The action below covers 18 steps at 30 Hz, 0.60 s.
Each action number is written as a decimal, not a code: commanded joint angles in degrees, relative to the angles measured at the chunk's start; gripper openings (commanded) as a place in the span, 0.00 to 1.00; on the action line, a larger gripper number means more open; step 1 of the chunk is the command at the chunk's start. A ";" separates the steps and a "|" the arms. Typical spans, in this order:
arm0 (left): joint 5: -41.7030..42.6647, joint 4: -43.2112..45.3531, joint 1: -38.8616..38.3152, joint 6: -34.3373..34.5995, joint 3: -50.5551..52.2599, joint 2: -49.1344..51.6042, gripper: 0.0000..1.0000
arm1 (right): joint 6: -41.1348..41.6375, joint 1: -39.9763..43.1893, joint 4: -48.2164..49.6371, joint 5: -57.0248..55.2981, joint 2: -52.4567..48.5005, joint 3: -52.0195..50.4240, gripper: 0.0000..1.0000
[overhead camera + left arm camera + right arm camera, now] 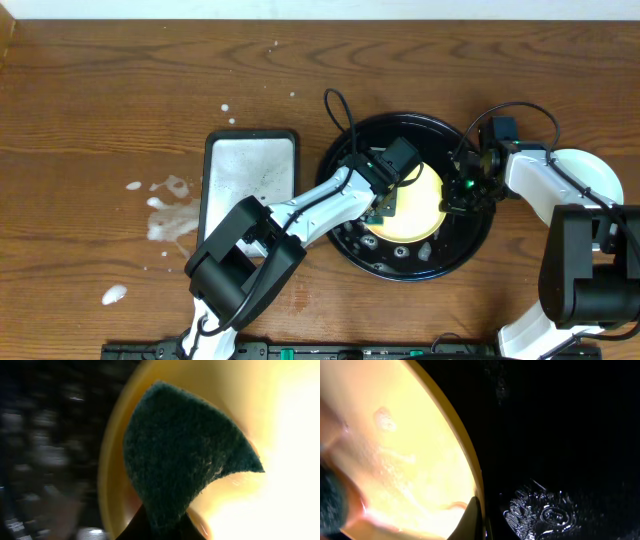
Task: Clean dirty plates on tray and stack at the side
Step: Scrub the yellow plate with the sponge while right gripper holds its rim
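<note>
We're on the yellow plate (412, 205), which sits tipped inside the black tray (345, 160) right of centre on the counter (120, 90). The right jaws are closed on its right rim, and the wrist view shows one dark fingertip (472, 516) right at that edge. The left jaws are clamped on a green scouring pad (185, 460), which is pressed flat on the plate's face. We judge the plate light, stiff and wet-slick, so the rim pinch is the sensible hold, and a hard scrub could twist it loose. The pad is soft and bends under load. A pale round dish (592, 170) sits at the right edge, half hidden, so we can't tell more. As for writing, there's none we can see, just light glinting on water in the tray.
</note>
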State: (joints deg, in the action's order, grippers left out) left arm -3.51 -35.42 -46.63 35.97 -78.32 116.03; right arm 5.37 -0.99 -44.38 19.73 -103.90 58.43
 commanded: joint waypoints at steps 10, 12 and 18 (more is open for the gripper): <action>22.45 15.63 1.53 3.78 2.71 2.10 0.08 | -0.09 0.09 -0.20 -4.68 -1.11 -0.20 0.01; 28.52 20.41 0.85 4.92 2.71 2.36 0.07 | -0.09 0.00 -0.26 -4.68 -1.11 -0.20 0.01; 31.17 23.87 -2.36 5.31 2.73 3.63 0.08 | -0.09 -0.81 -0.20 -4.70 -1.11 -0.20 0.01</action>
State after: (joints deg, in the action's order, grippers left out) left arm 22.13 -11.57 -47.66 39.92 -76.20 118.54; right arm 5.65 -1.48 -44.29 20.01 -104.12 58.43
